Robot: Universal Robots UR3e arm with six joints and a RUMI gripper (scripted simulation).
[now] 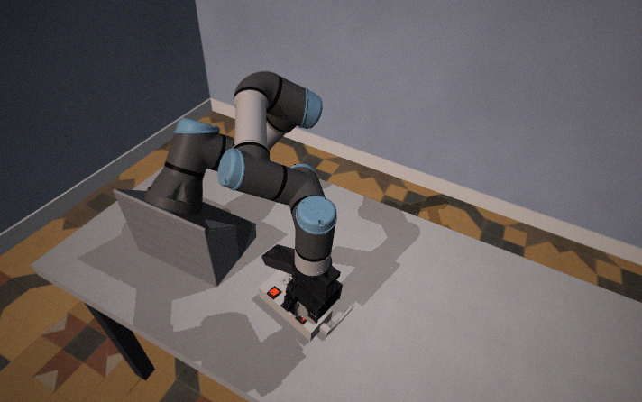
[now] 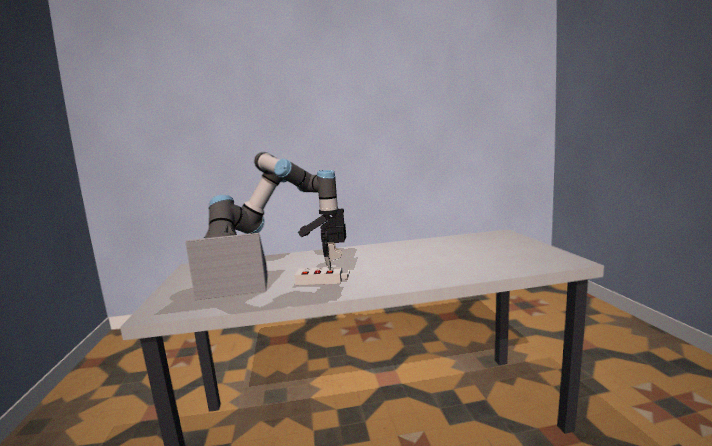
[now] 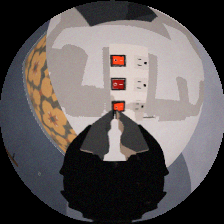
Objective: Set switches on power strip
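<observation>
The white power strip (image 1: 288, 318) (image 2: 315, 279) (image 3: 145, 72) lies right way up on the table, with its three red rocker switches facing up. Its cable stub (image 1: 338, 318) (image 2: 345, 273) is at the right end. In the wrist view the far switch (image 3: 117, 61) (image 1: 273, 292) is bright red, the middle switch (image 3: 118, 84) is darker red, and the near switch (image 3: 118, 105), next to the cable, is bright orange-red. My gripper (image 3: 114, 110) (image 1: 299, 312) (image 2: 327, 265) is shut and empty. It points straight down, with its tips on the near edge of the switch nearest the cable.
The grey wedge-shaped block (image 1: 179, 241) (image 2: 225, 265) that carries the arm's base stands left of the strip. The table's (image 1: 473, 331) front edge runs close by the strip on the near side. To the right there is wide table top.
</observation>
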